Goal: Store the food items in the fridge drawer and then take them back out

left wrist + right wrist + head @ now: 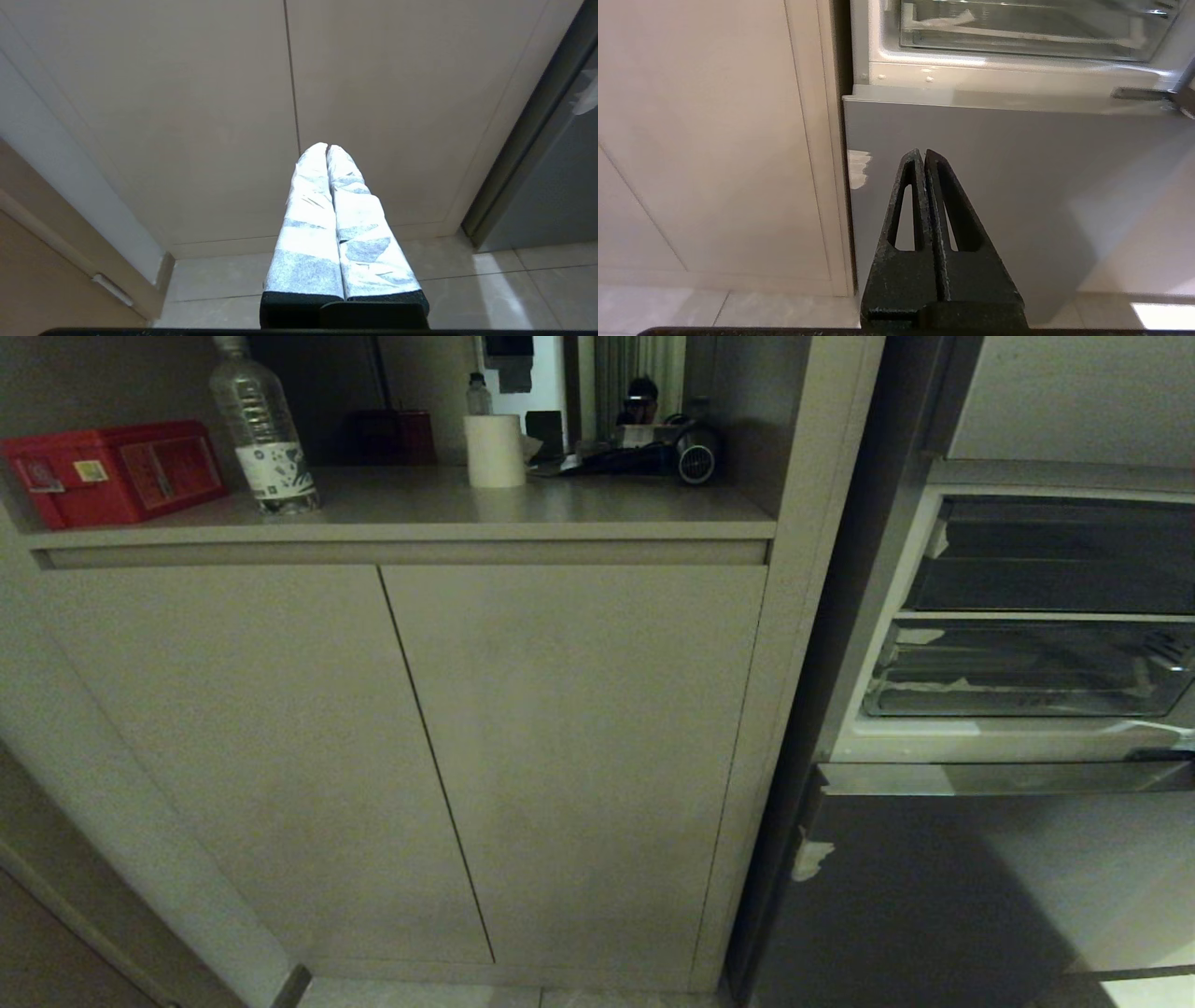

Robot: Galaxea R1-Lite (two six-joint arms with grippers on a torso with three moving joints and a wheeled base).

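The fridge drawer (1027, 674) is a clear plastic one with white tape scraps, pushed in, low in the open fridge compartment at the right; its front lip also shows in the right wrist view (1017, 32). The food items are out of view. My left gripper (327, 147), its fingers wrapped in white tape, is shut on nothing and points at the beige cabinet doors (289, 93) near the floor. My right gripper (922, 152) is black and shut on nothing; it faces the grey lower fridge door (1017, 186), below the drawer. Neither arm shows in the head view.
A darker smoky drawer (1055, 560) sits above the clear one. On the cabinet shelf (560, 513) stand a red box (112, 471), a clear water bottle (261, 429), a white paper roll (495, 450) and a dark appliance (686, 453). Tiled floor (467, 280) lies below.
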